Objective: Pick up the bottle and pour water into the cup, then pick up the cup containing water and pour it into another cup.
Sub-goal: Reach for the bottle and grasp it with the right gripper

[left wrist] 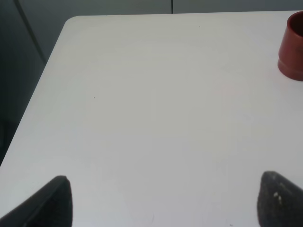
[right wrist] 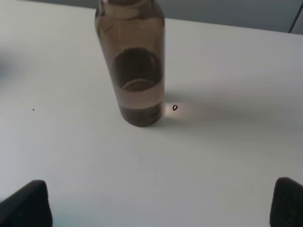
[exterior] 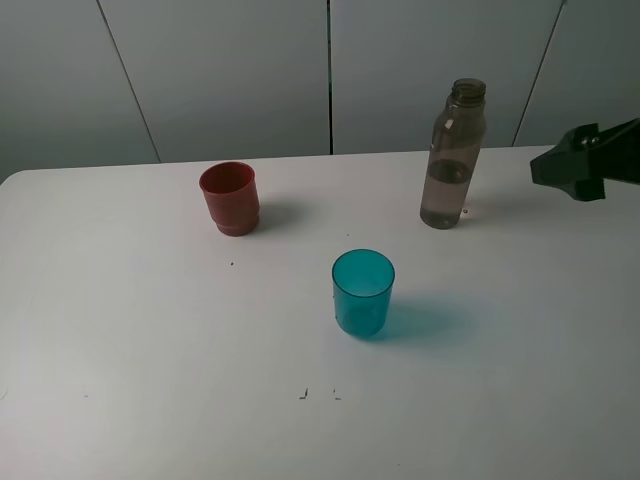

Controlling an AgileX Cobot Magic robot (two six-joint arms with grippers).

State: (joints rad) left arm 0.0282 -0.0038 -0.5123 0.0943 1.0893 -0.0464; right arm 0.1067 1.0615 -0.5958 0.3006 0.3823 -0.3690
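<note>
I see bottle (exterior: 454,155) upright at back right of worktop (exterior: 150,340), part-filled, teal cup (exterior: 363,292) near middle, red-brown cup (exterior: 230,198) back left; my right gripper (right wrist: 158,208) facing bottle, spread wide, holding nothing; left gripper (left wrist: 165,203) spread wide too

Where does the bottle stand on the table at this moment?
In the exterior high view the bottle stands upright at the back right of the table, behind and right of the teal cup, apart from the right gripper beside it.

Translucent smoky plastic bottle (exterior: 453,155), translucent teal cup (exterior: 362,292), matt white table (exterior: 150,350).
</note>
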